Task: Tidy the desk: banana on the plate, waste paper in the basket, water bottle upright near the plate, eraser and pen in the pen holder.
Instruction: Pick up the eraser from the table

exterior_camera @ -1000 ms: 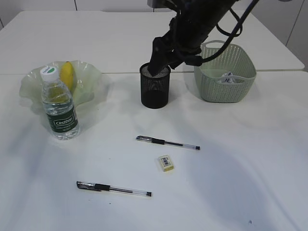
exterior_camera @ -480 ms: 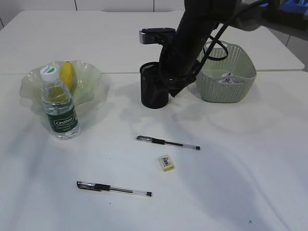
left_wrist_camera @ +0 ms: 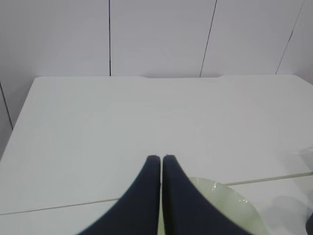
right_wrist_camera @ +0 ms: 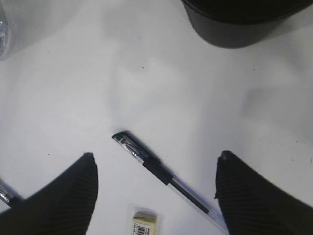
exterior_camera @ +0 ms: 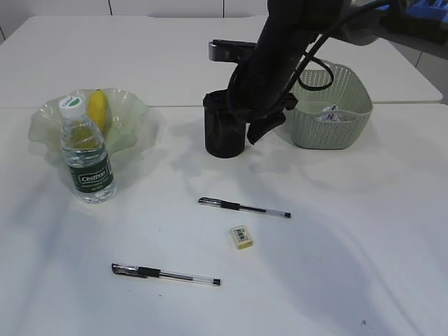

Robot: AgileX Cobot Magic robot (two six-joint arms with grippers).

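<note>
Right tool (right_wrist_camera: 154, 181) spread wide and empty, poised above the farther clear-barrelled black-grip pen (right_wrist_camera: 164, 176), presumably to straddle it. Small cream-yellow eraser (right_wrist_camera: 145, 223) lies just below, black wire-mesh cylindrical pen holder (right_wrist_camera: 234, 24) ahead, unobstructed. Second pen's tip (right_wrist_camera: 6, 197) probably at its left edge. Left tool (left_wrist_camera: 161, 164) clenched shut, empty, over the pale green ruffled glass plate (left_wrist_camera: 234, 205).

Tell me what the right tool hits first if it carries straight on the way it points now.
Likely the pen on the desk: it lies between the open right tool fingers, with the eraser just beside. Depth is unclear.
</note>
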